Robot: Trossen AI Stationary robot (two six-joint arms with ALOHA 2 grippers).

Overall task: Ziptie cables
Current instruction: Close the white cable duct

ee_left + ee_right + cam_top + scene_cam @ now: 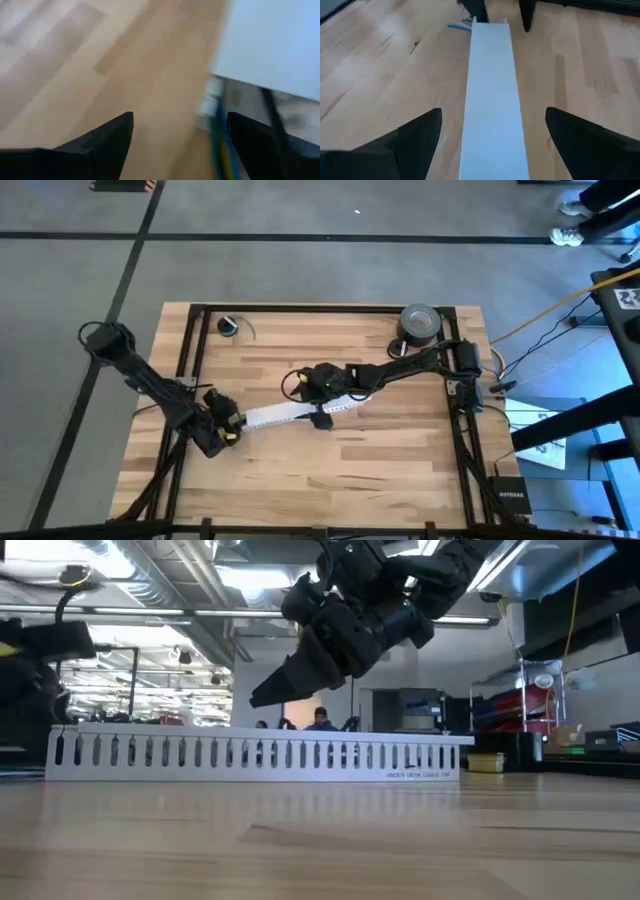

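A long white slotted duct (300, 413) lies flat on the wooden table. At its left end, thin blue and yellow-green cables (220, 142) come out onto the wood, also visible in the right wrist view (457, 26). A thin black strip (272, 115), the ziptie as far as I can tell, runs beside them. My left gripper (180, 120) stands open over that end (228, 432), with the cables just inside one finger. My right gripper (493, 112) is open and hovers above the duct's middle (265, 695), pointing along it toward the left gripper, one finger on either side.
A grey tape roll (420, 323) stands at the far right corner and a small dark ring (228, 326) at the far left. Black frame rails (185, 370) run along the table's sides. Bare wood lies on the near side of the duct.
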